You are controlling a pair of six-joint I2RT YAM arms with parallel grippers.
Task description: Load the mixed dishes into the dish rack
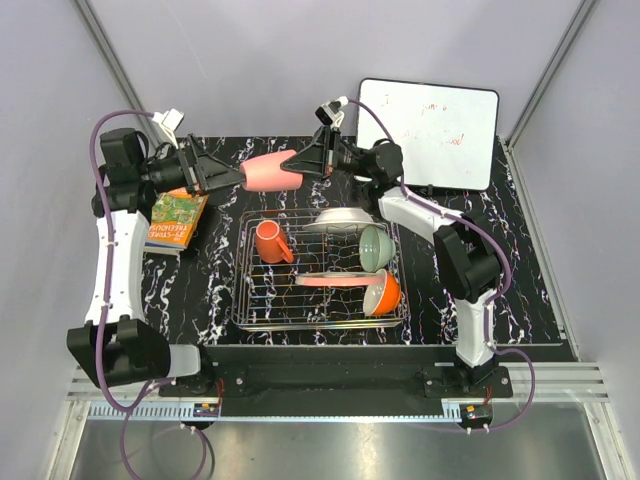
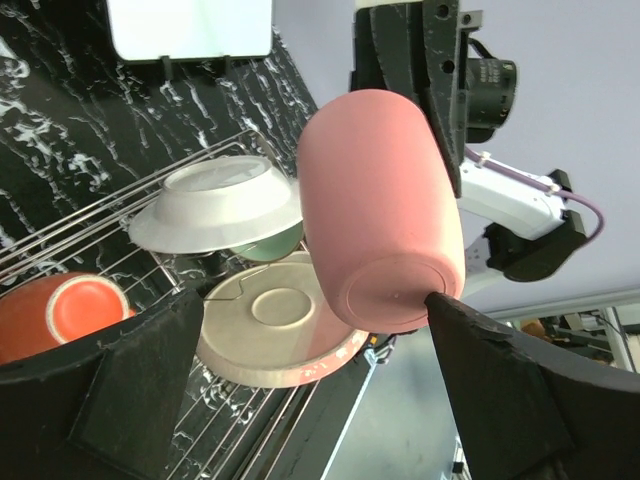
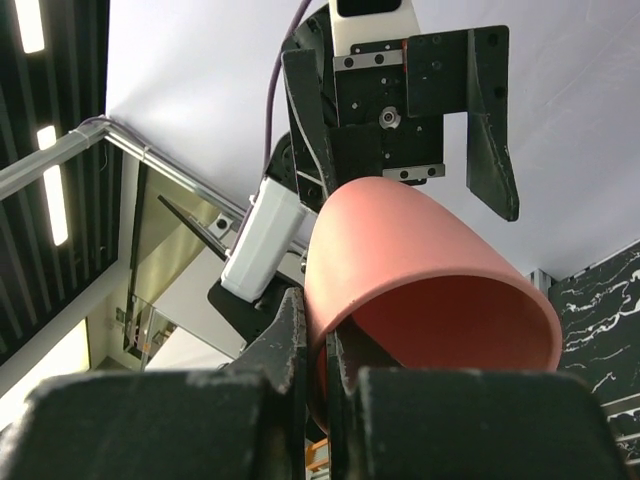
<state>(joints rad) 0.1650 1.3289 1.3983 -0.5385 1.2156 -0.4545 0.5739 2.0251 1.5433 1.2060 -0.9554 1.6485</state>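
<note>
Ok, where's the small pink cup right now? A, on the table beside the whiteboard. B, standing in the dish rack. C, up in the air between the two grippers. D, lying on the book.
C: the small pink cup lies on its side in the air, clear of the dish rack, its rim pinched by the right gripper, with the left gripper open around its base.
</note>
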